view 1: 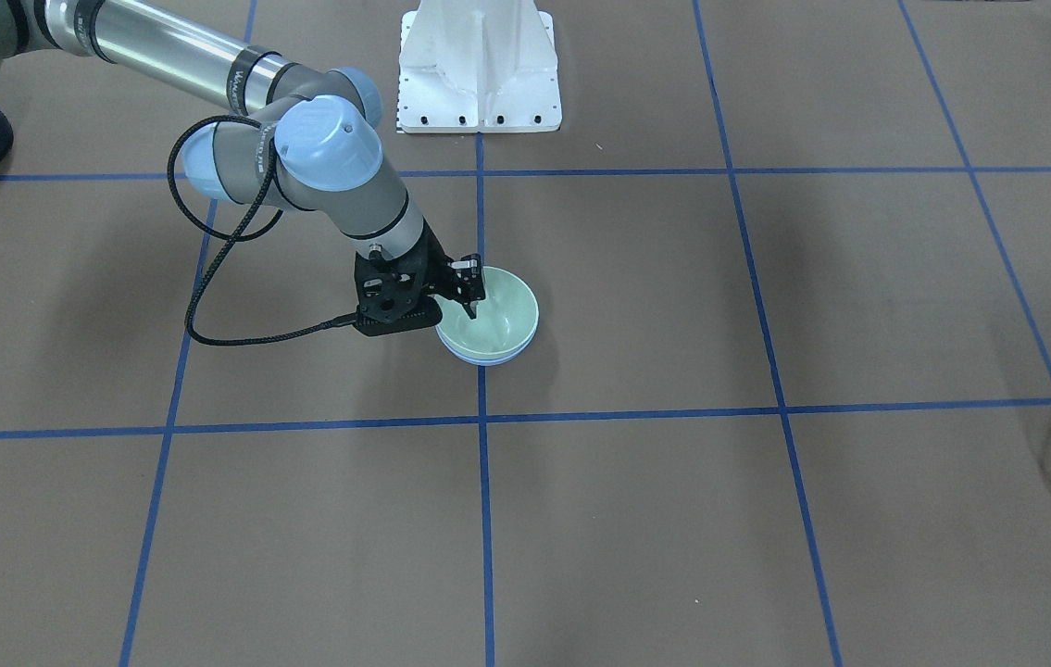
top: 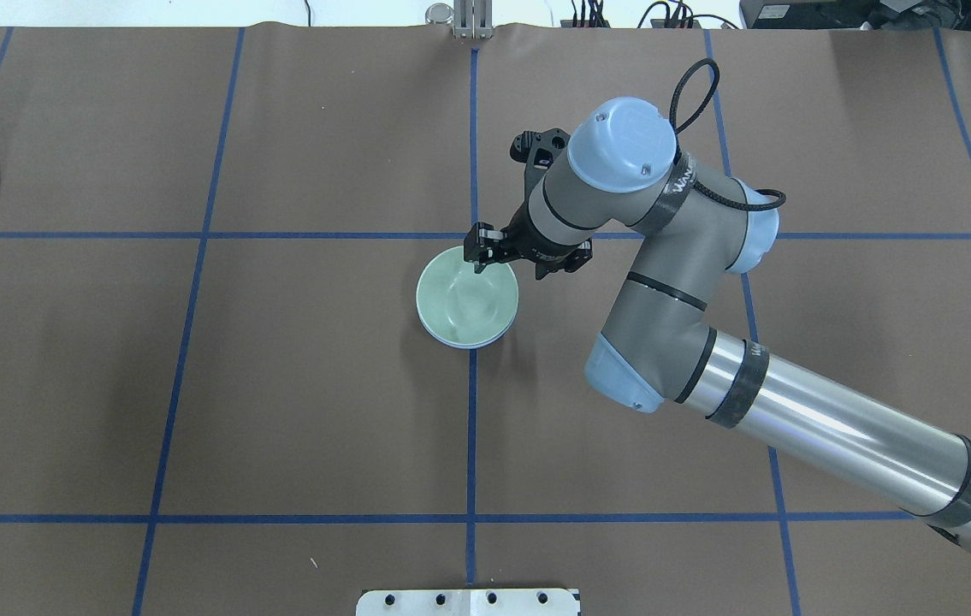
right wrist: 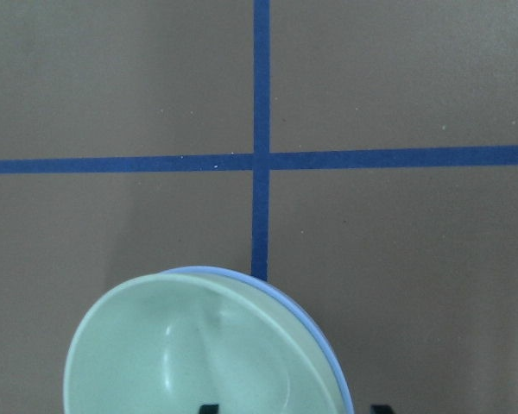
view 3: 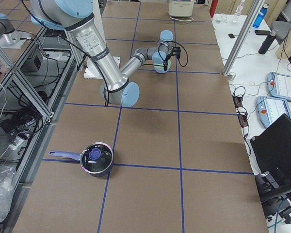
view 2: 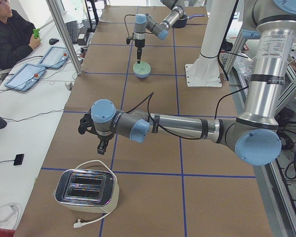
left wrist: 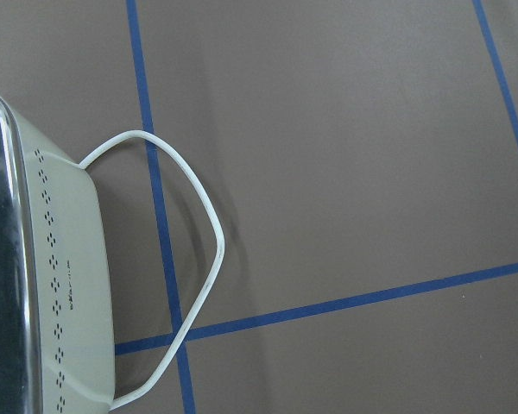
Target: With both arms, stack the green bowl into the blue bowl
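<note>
The green bowl point(view 1: 497, 320) sits nested inside the blue bowl point(view 1: 486, 359) at the middle of the table; only the blue rim shows under it. Both also show in the overhead view, the green bowl point(top: 464, 299) over the blue bowl's rim point(top: 468, 344). My right gripper point(view 1: 465, 301) stands at the bowls' rim nearest its arm. One finger is inside the green bowl and the jaws are apart, open. In the right wrist view the green bowl point(right wrist: 198, 354) and blue rim point(right wrist: 315, 330) lie just ahead of the fingertips. My left gripper point(view 2: 102, 147) hangs by the toaster; I cannot tell its state.
A toaster point(view 2: 86, 187) with a white cord point(left wrist: 198, 250) stands at the table's left end, below the left gripper. A dark pot point(view 3: 96, 159) sits at the right end. The white pedestal point(view 1: 479, 65) stands at the robot's side of the table.
</note>
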Controlling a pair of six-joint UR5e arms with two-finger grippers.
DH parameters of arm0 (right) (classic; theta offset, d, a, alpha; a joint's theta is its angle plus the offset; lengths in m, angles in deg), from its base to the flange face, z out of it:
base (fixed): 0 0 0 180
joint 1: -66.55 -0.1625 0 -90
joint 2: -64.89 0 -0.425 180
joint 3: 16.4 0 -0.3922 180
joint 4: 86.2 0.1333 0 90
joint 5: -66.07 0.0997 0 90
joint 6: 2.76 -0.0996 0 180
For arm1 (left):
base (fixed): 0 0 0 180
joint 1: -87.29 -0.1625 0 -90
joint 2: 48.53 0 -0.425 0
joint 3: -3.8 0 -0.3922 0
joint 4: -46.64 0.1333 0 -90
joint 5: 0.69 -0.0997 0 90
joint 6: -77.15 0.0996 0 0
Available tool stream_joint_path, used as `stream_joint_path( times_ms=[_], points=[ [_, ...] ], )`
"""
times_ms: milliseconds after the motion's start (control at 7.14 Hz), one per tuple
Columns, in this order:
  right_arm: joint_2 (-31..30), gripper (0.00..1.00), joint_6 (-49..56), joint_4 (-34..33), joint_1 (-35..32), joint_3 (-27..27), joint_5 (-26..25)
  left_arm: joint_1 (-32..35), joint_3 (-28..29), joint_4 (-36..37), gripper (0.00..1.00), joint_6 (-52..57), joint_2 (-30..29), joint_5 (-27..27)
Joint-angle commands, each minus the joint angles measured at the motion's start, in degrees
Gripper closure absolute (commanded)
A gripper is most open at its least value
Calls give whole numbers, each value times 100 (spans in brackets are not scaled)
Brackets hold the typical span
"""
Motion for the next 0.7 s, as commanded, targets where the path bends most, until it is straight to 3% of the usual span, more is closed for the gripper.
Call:
stream_joint_path(
  times_ms=[0, 140, 560],
  points=[
    [-47, 0, 162, -17, -542, -33, 66, 0, 2, 0, 2, 0, 0, 0],
    [-99, 0, 511, -26, -980, -42, 127, 0, 2, 0, 2, 0, 0, 0],
    [-879, 0, 2343, -88, -2596, -51, 1520, 122, 37, 70, 2, 331, 9, 26]
  ],
)
